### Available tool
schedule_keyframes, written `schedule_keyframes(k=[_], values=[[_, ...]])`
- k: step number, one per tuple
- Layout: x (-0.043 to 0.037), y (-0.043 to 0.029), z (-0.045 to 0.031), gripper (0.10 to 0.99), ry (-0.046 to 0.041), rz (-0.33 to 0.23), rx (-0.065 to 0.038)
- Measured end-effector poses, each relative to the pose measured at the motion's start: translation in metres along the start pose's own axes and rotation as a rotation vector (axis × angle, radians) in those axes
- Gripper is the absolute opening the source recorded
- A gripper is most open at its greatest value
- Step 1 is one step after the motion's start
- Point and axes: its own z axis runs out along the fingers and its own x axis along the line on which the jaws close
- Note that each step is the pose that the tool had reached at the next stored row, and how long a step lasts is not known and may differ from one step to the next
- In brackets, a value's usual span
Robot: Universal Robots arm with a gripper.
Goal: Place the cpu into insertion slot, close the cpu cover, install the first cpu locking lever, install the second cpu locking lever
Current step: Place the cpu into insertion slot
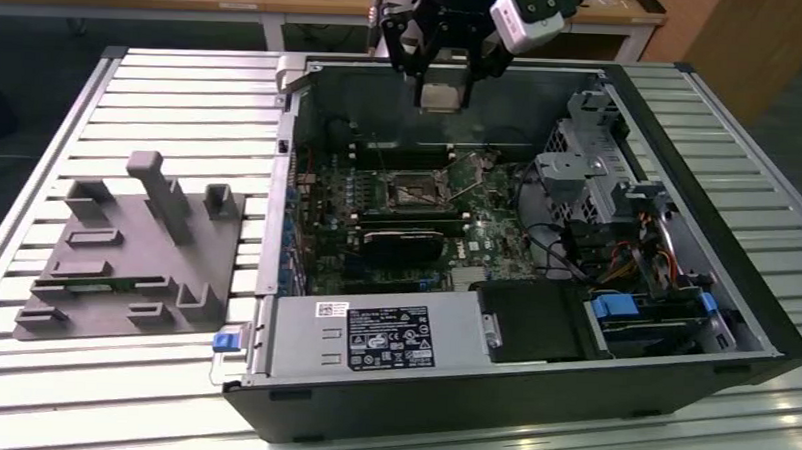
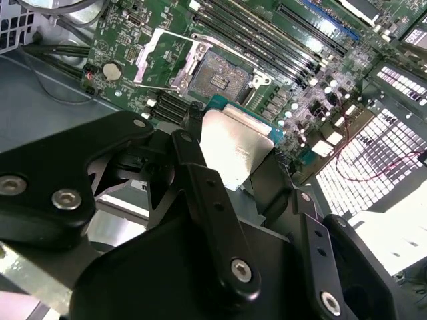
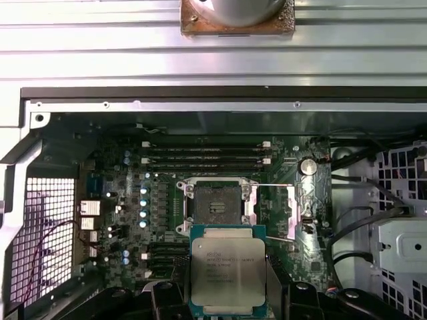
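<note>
Silver-topped cpu (image 3: 227,272) sits clamped in the hand (image 1: 442,76), raised clear of the insertion slot (image 3: 218,204).

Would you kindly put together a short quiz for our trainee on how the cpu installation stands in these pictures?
1. True or false: the cpu already sits in the insertion slot.
2. Pick one. The cpu cover is: A) shut over the slot; B) swung open beside the slot; C) taken off the board.
3. Short answer: what does the pincer grip?

Key: 1 false, the slot is empty. 2 B. 3 the cpu, held above the board.
</note>
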Motion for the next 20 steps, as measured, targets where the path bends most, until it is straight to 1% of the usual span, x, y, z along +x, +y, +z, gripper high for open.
schedule_keyframes(k=[20], values=[[-0.0001,-0.0007,0.0073,0.541,0.0,0.0,0.0]])
